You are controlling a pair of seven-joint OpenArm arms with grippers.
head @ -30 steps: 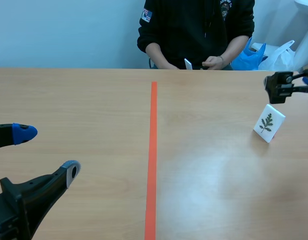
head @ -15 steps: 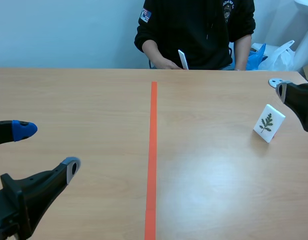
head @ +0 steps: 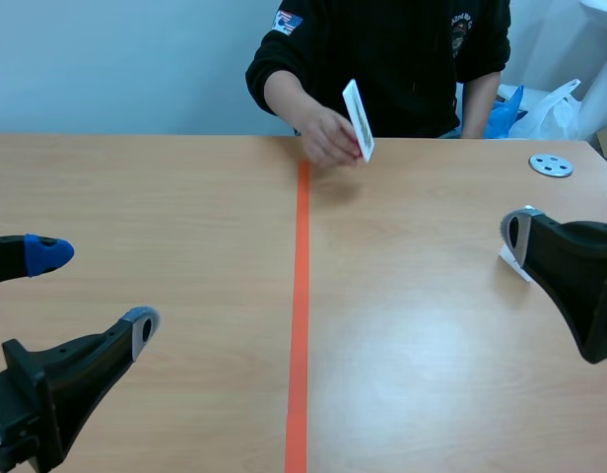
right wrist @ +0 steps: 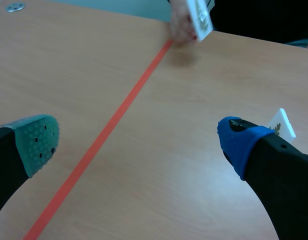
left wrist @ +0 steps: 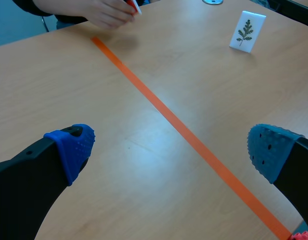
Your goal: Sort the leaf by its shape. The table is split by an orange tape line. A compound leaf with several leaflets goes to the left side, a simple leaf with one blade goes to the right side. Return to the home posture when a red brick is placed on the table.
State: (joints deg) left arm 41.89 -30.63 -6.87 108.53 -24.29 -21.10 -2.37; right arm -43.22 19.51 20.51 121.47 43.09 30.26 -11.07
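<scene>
A small white card (left wrist: pixel 247 31) printed with a dark green leaf of several leaflets stands upright on the table, right of the orange tape line (head: pixel 301 296). In the scene view my right gripper (head: pixel 568 212) hides most of it; only a corner of the card (head: pixel 508 261) shows. The card (right wrist: pixel 281 123) peeks out behind my right gripper (right wrist: pixel 139 140), which is open and empty. My left gripper (head: pixel 95 293) hovers open and empty at the near left, also seen as the left gripper (left wrist: pixel 169 150). A person's hand (head: pixel 328 138) holds a second white card (head: pixel 358 118) at the tape's far end.
A round metal disc (head: pixel 551 165) lies at the far right of the table. The person sits across the table at its far edge. Blue and white bags (head: pixel 525 108) sit behind the table's far right corner.
My right gripper has pulled back from above the leaf card toward the near right, lower over the table. The person's hand has brought a new card forward to the tape's far end.
</scene>
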